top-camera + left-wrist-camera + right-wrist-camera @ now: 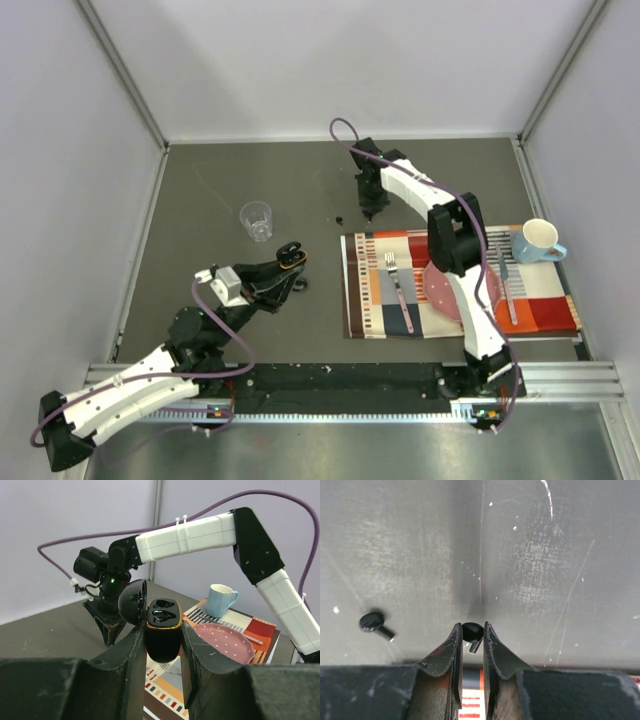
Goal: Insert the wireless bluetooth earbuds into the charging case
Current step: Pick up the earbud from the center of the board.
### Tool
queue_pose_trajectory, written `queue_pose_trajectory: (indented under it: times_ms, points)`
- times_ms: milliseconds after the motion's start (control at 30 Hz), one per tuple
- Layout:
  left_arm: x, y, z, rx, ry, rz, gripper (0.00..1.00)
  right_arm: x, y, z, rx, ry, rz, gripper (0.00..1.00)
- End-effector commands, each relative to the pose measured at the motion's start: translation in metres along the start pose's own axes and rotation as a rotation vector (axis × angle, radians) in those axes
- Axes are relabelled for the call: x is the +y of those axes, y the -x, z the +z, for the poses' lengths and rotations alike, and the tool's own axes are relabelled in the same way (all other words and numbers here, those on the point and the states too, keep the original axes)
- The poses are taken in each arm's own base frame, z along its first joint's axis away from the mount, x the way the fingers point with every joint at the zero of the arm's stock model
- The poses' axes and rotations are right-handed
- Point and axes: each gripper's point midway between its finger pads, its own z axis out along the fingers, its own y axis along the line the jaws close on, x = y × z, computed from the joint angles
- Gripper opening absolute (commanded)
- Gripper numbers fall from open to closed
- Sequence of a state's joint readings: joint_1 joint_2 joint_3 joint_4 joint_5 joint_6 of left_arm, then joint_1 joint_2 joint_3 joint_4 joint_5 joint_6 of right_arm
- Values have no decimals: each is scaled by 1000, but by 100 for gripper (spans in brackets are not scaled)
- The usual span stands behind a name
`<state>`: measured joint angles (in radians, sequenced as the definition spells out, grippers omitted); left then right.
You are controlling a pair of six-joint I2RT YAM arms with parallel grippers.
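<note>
My right hand [471,627] is clamped on one earbud [472,630] lying on the tabletop [545,555]. The second earbud [372,621] lies apart, to its left. My left hand [162,629] is clamped on the open charging case [162,642]. Both sockets look empty, so both insertions remain.

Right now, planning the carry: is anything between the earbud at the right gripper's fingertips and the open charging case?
Nothing visible blocks it. The right gripper has the earbud between its fingers; the left gripper holds the charging case, lid open. Between them lie only bare table and the second earbud beside the path.
</note>
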<state>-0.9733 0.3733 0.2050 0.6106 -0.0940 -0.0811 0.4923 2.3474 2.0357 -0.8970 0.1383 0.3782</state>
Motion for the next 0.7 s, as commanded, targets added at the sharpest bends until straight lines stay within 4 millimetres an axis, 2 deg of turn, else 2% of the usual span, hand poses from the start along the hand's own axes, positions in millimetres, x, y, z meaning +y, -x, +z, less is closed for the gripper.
queue_pose_trajectory:
  times_ms: [0, 33, 67, 100, 133, 167, 200, 233, 267, 300, 367, 400, 467, 500, 533, 600, 633, 667]
  points:
    - [4, 11, 3, -40, 27, -22, 0, 12, 49, -93, -249, 74, -18, 0]
    - [4, 11, 3, -39, 31, -22, 0, 15, 58, -105, -304, 96, -11, 0]
    - [5, 12, 4, -41, 39, -26, 0, 15, 67, -136, -375, 126, -9, 0]
    - [6, 11, 5, -37, 42, -26, 0, 13, 57, -137, -375, 122, -15, 0]
    - [6, 11, 6, -39, 46, -30, 0, 13, 58, -147, -409, 131, -13, 0]
    - [7, 13, 7, -46, 50, -32, 0, 14, 69, -185, -514, 173, 0, 0]
    - [7, 15, 8, -52, 54, -37, 0, 14, 57, -182, -514, 175, -9, 0]
    - [8, 14, 9, -51, 58, -38, 0, 14, 56, -196, -557, 191, -5, 0]
    - [8, 17, 10, -60, 59, -40, 0, 17, 63, -212, -635, 219, -4, 0]
    - [8, 17, 12, -57, 59, -40, 0, 14, 51, -229, -675, 245, -12, 0]
    - [6, 18, 14, -55, 52, -35, 0, 17, 46, -250, -752, 287, -19, 0]
    - [3, 18, 16, -50, 34, -31, 0, 16, 41, -271, -817, 338, -17, 0]
    - [1, 18, 18, -49, 22, -22, 0, 20, 33, -291, -869, 396, -23, 0]
    - [0, 18, 19, -51, 16, -19, 0, 23, 27, -294, -884, 427, -35, 0]
    - [-2, 19, 20, -55, 3, -14, 0, 21, 22, -316, -931, 463, -40, 0]
    - [-5, 18, 21, -52, -12, -6, 0, 34, 6, -324, -946, 522, -100, 0]
    - [-7, 18, 21, -54, -27, -1, 0, 36, 3, -345, -1004, 559, -110, 0]
    - [-9, 19, 21, -56, -39, 6, 0, 49, -11, -346, -1004, 595, -166, 0]
